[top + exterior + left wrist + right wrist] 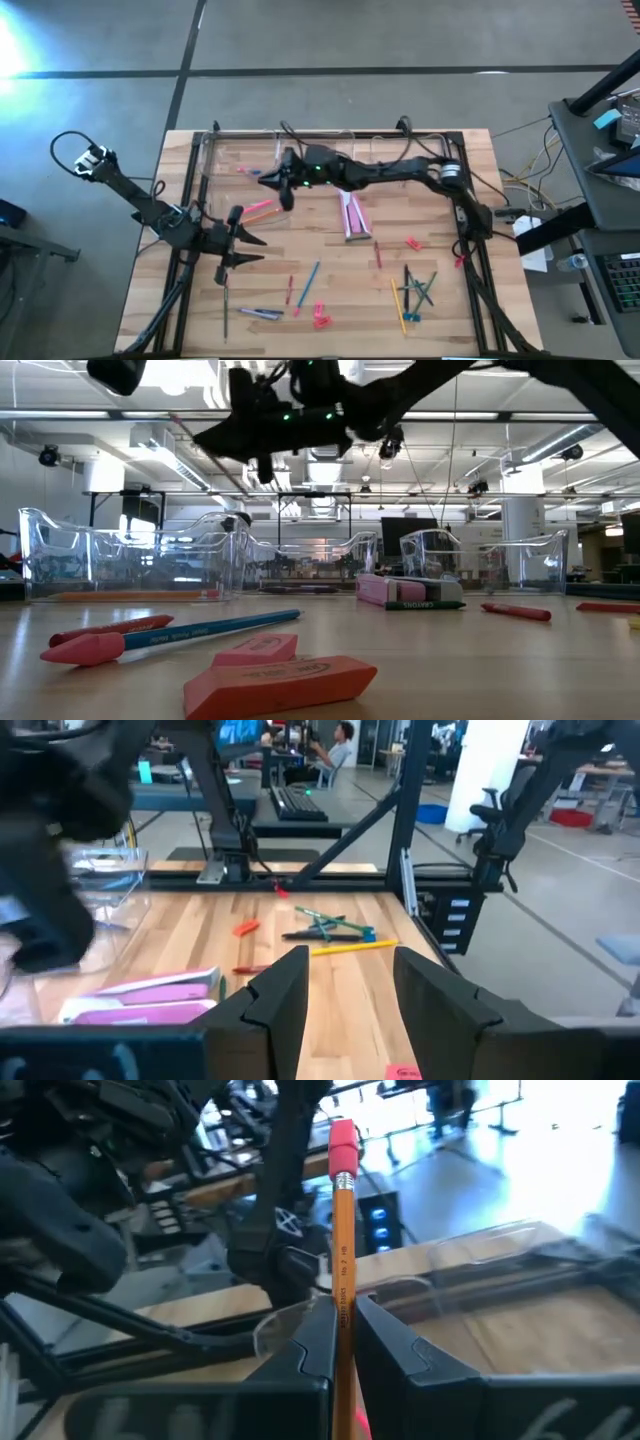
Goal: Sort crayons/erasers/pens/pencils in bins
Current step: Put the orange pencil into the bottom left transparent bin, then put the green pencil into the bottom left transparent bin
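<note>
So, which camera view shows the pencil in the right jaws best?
The right wrist view: the orange pencil stands clamped in the right gripper, its pink eraser tip clear. The low view shows only the dark gripper, the high view also the eraser tip; the left wrist view shows nothing of it.

I see grey concrete floor (400,40) around my wooden table (440,250), ceiling strip lights (60,415), and a seated person (335,750) beyond.

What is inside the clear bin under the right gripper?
In the high view, the bin holds a few pink and orange sticks. The right gripper, shut on a pencil, covers part of the bin, so more may be hidden.
</note>
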